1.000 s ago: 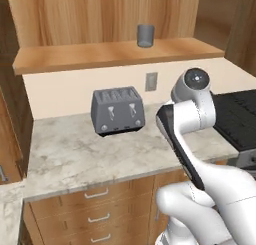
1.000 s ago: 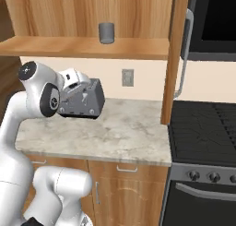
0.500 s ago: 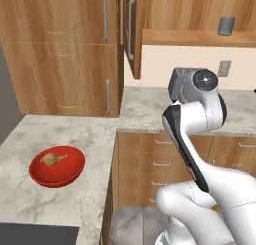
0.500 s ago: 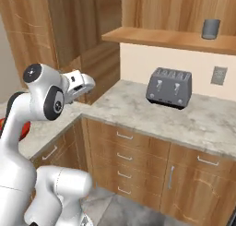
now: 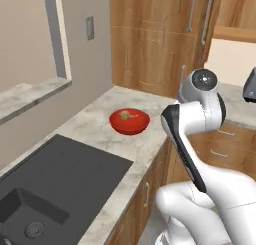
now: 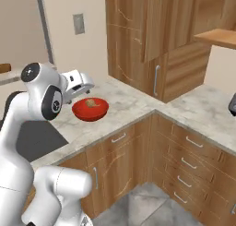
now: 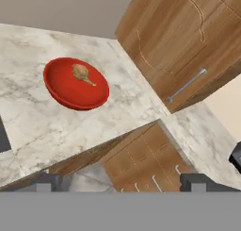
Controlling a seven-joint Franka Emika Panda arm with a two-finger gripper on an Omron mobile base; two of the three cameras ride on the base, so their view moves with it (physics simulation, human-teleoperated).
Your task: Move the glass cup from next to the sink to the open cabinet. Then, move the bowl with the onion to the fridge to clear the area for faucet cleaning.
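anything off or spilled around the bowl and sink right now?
Nothing stands out. The red bowl sits level on the marble counter with the onion inside it. The black sink beside it looks dry. The gripper is open, holding nothing.

The light is even and soft, without one clear source. Shadows are weak; only a faint one lies under the bowl (image 5: 129,121) on the bench (image 5: 95,129). There is no glare. All pictures are slightly soft and low in detail.
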